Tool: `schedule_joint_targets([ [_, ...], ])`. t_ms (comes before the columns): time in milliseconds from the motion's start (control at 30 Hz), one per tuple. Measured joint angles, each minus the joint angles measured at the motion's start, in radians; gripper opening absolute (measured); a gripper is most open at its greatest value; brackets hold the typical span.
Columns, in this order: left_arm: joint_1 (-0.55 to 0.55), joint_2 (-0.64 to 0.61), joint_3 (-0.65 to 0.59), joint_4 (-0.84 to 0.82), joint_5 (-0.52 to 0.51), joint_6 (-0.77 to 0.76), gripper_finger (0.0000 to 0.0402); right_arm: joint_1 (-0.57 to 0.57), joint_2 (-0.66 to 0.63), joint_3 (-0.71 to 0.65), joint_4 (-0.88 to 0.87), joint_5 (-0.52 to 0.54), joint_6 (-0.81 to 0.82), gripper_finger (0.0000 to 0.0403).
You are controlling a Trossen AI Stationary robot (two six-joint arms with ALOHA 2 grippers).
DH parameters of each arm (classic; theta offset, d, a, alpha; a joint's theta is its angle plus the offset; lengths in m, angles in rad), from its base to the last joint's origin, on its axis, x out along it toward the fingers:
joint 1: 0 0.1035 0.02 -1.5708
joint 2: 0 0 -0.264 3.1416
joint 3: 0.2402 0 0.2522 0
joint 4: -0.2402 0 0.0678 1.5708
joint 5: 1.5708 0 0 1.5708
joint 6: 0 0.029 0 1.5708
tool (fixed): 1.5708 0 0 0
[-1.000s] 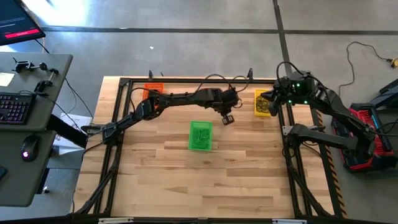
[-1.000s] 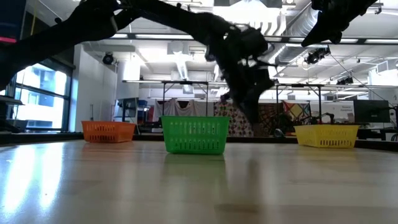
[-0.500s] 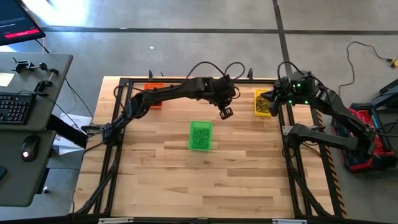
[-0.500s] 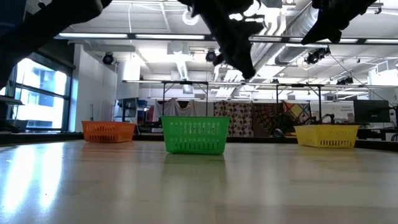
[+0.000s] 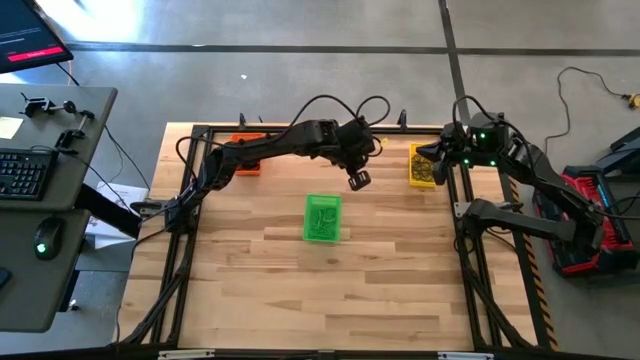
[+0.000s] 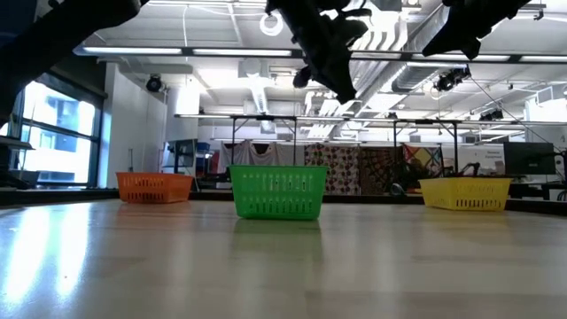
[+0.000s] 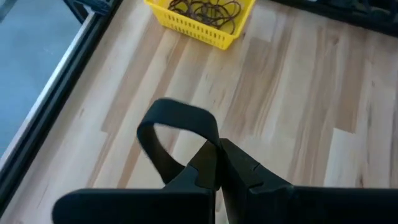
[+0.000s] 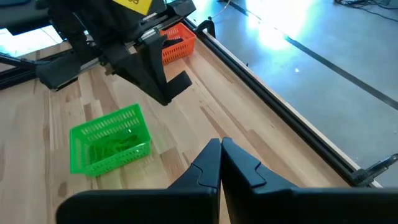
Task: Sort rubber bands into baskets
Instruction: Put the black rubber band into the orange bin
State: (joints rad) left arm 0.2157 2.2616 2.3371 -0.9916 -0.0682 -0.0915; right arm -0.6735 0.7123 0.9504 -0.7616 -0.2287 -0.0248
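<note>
Bare pale wooden table planks (image 5: 330, 290) fill the near part of the scene, and no loose rubber band can be made out on them. Farther in, near the middle, stands the green rectangular plastic basket (image 5: 322, 217), with a bunch of green rubber bands (image 8: 115, 148) lying inside it. Just beyond it and slightly right, the left gripper (image 5: 358, 180) hangs raised above the table between the green basket and the yellow rectangular plastic basket (image 5: 423, 165); its fingers are pressed together with a dark rubber-band loop held between them. At the far right, dark thin rubber-band loops (image 7: 208, 9) are heaped in the yellow basket, and the right gripper (image 8: 221, 147) waits beside it at the table's far right edge, its fingers closed and empty. At the far left the orange rectangular plastic basket (image 5: 246, 147) is partly hidden by the left arm; its contents cannot be told.

The bands are judged very light, soft and floppy, apt to stretch, cling and tangle. A hold would best be taken by pinching a single strand where it rises off the surface, not by grabbing into a heap.
</note>
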Motion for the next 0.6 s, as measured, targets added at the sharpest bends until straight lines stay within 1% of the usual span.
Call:
schedule_joint_targets([
  [100, 0.0, -0.002, 0.0, 0.006, -0.025, -0.001, 0.0, 0.0, 0.0, 0.0, 0.002, 0.0, -0.001, 0.0],
  [233, -0.009, -0.003, 0.0, 0.048, -0.033, -0.002, 0.0, 0.0, 0.0, 0.0, 0.009, -0.01, -0.001, 0.0],
  [467, -0.036, 0.004, -0.007, 0.219, -0.047, 0.017, 0.0, 0.0, 0.0, 0.0, 0.018, -0.016, -0.009, 0.0],
  [533, -0.043, 0.008, -0.055, 0.335, -0.049, 0.022, 0.0, 0.0, 0.0, 0.0, 0.019, -0.017, -0.011, 0.0],
  [600, -0.047, 0.006, -0.121, 0.403, -0.039, 0.0, 0.0, 0.0, 0.0, 0.0, 0.019, -0.018, -0.019, 0.0],
])
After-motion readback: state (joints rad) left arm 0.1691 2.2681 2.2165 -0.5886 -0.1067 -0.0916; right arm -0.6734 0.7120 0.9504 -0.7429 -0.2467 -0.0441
